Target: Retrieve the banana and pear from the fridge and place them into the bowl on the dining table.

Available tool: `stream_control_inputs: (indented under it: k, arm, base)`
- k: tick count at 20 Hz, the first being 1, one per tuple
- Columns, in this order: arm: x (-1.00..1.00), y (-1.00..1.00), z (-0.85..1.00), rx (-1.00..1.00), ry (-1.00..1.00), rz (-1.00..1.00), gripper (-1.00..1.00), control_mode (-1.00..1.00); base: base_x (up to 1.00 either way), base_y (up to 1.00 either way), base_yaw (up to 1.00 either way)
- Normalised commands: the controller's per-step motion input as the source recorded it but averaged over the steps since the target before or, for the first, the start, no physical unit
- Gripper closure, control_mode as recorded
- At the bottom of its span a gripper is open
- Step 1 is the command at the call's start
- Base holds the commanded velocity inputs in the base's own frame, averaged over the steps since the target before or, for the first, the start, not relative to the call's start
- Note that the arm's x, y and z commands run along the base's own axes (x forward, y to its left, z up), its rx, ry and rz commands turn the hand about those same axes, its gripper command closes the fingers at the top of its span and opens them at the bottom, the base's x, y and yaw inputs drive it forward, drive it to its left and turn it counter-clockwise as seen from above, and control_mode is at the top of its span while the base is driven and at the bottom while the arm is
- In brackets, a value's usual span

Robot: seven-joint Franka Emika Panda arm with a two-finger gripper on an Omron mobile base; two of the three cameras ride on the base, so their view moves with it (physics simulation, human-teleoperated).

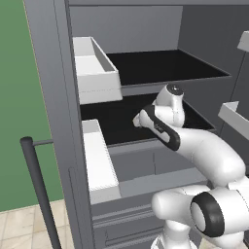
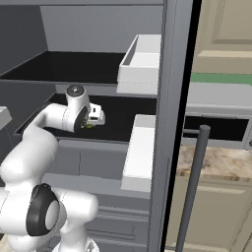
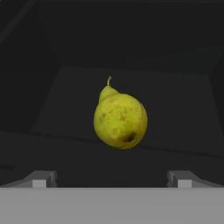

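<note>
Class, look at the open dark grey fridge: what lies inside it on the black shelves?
Inside the dark grey fridge, a yellow-green speckled pear lies on the lower black shelf, ahead of the open gripper. The arm covers part of that shelf, so anything behind it stays unseen.

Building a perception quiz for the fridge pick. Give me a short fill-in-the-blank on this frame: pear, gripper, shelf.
1. The fruit ahead of the gripper is a ____.
2. The pear lies on a ____ fridge shelf.
3. The gripper's jaws stand ____, one on each side, with the pear not yet between them.
4. The fridge door bins are ____ in colour.

Missing words: pear; black; open; white
</note>
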Motion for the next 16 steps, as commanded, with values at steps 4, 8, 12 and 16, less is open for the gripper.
stream_control_inputs:
  k: [4,8,12,16]
  arm:
    - [0.15,0.00,-0.20,0.00,-0.01,-0.02,-1.00,-1.00]
    - [0.19,0.00,-0.22,0.00,-0.02,-0.01,-1.00,-1.00]
    - [0.23,0.00,-0.09,0.00,-0.03,-0.01,-1.00,-1.00]
    - [0.20,0.00,-0.04,0.00,-0.03,-0.02,-1.00,-1.00]
  base:
    - [0.00,0.00,0.00]
    - [0.00,0.00,0.00]
    - [0.00,0.00,0.00]
    - [0.00,0.00,0.00]
